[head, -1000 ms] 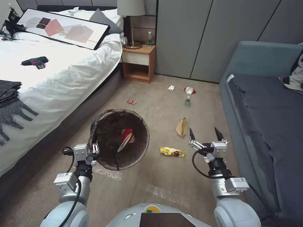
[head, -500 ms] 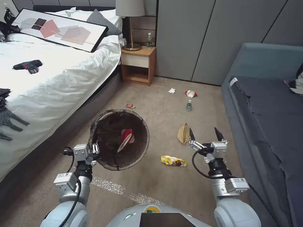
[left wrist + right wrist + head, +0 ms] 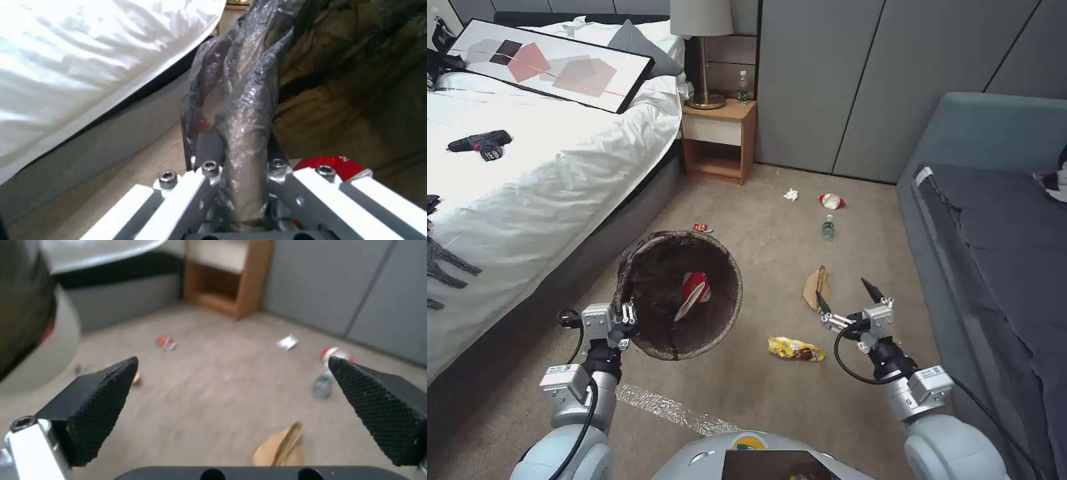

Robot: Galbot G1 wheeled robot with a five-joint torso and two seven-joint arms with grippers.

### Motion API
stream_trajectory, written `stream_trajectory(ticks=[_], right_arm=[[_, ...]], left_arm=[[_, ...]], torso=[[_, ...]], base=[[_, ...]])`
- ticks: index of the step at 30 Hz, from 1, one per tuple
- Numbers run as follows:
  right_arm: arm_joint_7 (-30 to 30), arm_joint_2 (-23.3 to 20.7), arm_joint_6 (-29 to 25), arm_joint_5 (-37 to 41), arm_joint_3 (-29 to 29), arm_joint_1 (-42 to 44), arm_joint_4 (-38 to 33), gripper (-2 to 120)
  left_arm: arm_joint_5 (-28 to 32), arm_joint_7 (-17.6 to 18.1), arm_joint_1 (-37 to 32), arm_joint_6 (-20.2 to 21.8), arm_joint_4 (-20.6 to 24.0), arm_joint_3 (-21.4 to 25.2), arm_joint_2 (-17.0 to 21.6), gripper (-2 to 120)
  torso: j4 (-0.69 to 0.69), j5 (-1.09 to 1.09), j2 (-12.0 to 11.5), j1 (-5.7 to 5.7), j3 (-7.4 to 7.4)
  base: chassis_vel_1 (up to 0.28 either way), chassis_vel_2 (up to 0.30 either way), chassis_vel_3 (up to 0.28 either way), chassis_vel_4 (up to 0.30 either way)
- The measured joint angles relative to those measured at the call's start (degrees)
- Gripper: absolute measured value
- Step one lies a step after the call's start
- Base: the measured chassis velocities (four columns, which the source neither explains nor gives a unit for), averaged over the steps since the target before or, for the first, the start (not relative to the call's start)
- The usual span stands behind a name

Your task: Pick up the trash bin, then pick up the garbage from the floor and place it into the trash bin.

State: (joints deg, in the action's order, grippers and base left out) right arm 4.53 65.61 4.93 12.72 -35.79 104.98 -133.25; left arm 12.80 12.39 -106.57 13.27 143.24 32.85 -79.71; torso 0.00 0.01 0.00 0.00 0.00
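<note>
trash bin (image 3: pixel 680 293): held off the floor beside the bed (image 3: pixel 527 173), dark bag folded over its rim; a red-and-white paper cup (image 3: pixel 694 293) lies inside. left claw (image 3: pixel 627 313): clamped together on the bin's near rim and bag. right claw (image 3: pixel 847 300): fingers (image 3: pixel 98 406) wide apart, holding nothing, above the carpet just beside a brown paper bag (image 3: pixel 815 287). floor litter: yellow wrapper (image 3: pixel 796 349) between bin and right claw; farther off, a small bottle (image 3: pixel 828 227), a second red-and-white cup (image 3: pixel 831 201), a white tissue (image 3: pixel 790 195), and a tiny red wrapper (image 3: pixel 702 228) beyond the bin.
</note>
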Motion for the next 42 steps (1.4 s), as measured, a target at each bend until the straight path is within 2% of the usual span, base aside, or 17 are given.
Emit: stream_trajectory(ticks=[2,11,21,25,30,35,42], right_arm=[[0.58,-0.53,0.65,0.21,0.07,-0.11,0.40,100],[7.26,-8.34,5.39,2.77,3.20,-6.25,8.47,100],[13.31,-11.71,9.93,3.74,6.36,-14.98,15.19,100],[17.00,-13.03,11.80,3.77,8.82,-19.81,19.99,100],[17.67,-13.76,13.60,3.97,11.26,-22.52,22.62,100],[16.01,-14.98,16.77,5.02,17.33,-27.09,27.30,100],[15.01,-15.05,19.77,5.75,21.01,-30.14,31.42,100]], left_arm=[[0.05,0.00,0.03,0.02,0.00,0.02,0.10,3],[0.60,-0.01,0.22,0.12,0.00,0.24,0.51,3],[0.66,-0.02,0.29,0.14,0.00,0.09,0.49,3],[0.66,-0.03,0.12,0.15,0.00,0.08,0.47,3],[0.58,-0.03,0.03,0.15,0.00,-0.02,0.36,3],[0.37,-0.05,-0.06,0.15,0.00,-0.11,0.23,3],[0.19,-0.05,-0.09,0.12,0.00,-0.12,0.03,3]], torso=[[-0.01,0.00,0.00,0.00,0.00],[0.00,0.00,0.00,0.00,0.00],[0.00,0.00,0.00,0.00,0.00],[-0.01,-0.01,0.00,0.00,0.00],[0.00,-0.01,0.00,0.00,0.00],[0.00,-0.01,0.00,0.00,0.01],[0.00,-0.01,0.00,0.00,0.00]], base=[[0.000,0.000,0.000,0.000],[0.000,0.000,0.000,0.000],[0.000,0.000,0.000,0.000],[0.000,0.000,0.000,0.000],[0.000,0.000,0.000,0.000],[0.000,0.000,0.000,0.000],[0.000,0.000,0.000,0.000]])
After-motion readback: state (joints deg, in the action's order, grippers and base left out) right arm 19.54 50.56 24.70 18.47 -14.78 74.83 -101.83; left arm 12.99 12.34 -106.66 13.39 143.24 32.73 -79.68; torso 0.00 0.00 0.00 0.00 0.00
